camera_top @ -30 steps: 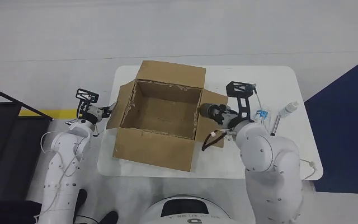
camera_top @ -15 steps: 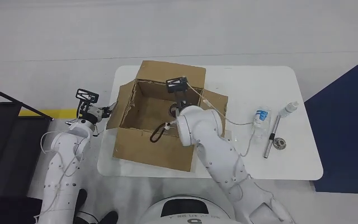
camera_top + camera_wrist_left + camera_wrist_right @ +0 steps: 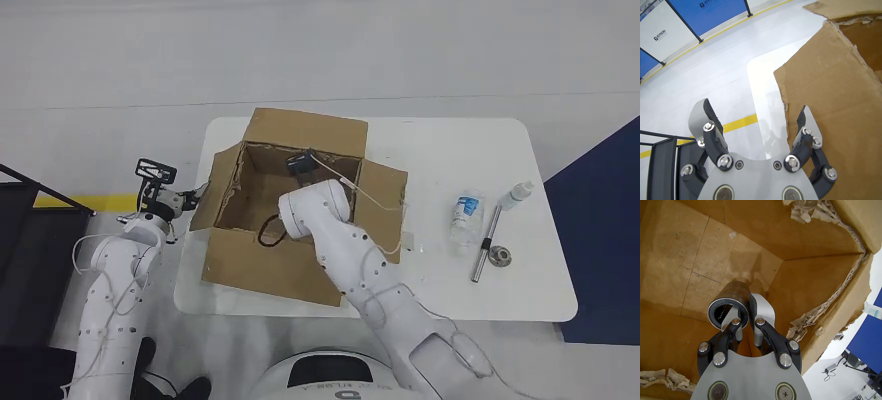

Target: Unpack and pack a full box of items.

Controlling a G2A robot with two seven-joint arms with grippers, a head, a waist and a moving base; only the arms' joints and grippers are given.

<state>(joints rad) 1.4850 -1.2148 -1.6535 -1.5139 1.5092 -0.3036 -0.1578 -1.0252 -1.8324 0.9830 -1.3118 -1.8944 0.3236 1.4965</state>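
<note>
The right gripper (image 3: pixel 743 308) has swung from the right side of the table (image 3: pixel 450 150) down into the box (image 3: pixel 270 265), clamped on the steel bearing (image 3: pixel 730 298): packing is underway. The left gripper (image 3: pixel 755 115) hangs spread beside the left flap (image 3: pixel 829 91).

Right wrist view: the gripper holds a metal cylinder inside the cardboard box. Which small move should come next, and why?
Probably lower the right gripper a little toward the floor of the cardboard box before opening it. The metal cylinder is pinched by its wall, one finger inside the bore, and seems to hang above bare cardboard, so releasing now might drop it.
</note>
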